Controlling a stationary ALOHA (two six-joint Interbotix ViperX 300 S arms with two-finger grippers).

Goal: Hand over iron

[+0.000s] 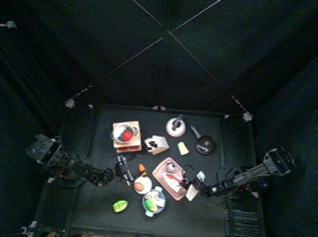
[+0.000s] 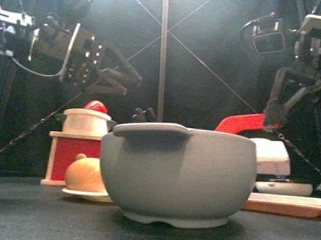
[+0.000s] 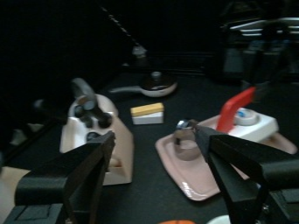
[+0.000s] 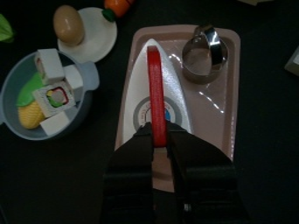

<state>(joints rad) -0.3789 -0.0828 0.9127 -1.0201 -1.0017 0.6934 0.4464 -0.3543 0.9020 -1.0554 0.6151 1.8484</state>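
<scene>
The iron (image 4: 163, 105) is the pink-and-white toy one with a red handle, and it's sitting on a pink tray (image 4: 228, 131) toward the front right of the table (image 1: 97, 202). There's also a small metal cup (image 4: 208, 52) standing on the same tray, just past the iron's nose.

The right gripper (image 4: 163, 150) is down on it, jaws pinched onto the rear end of the red handle, one black finger (image 4: 132, 166) on each side. In the front view you can see the red handle (image 2: 239, 122) with the right arm slanting down to it from above, and the iron's white body still looks to be resting on the tray, though the big grey bowl (image 2: 178, 173) up close blocks the bottom of it.

The left gripper (image 3: 158, 166) hangs over the left side of the table with its jaws spread wide apart, nothing between them. It's facing the iron (image 3: 239, 118) but well short of it, not touching anything.

Other stuff around: a blue-grey bowl of toy food (image 4: 47, 92) beside the tray, a little white plate with a yellowish egg-like thing (image 4: 73, 24), a small yellow block (image 3: 147, 111), and a black pan (image 3: 152, 85) farther back.
</scene>
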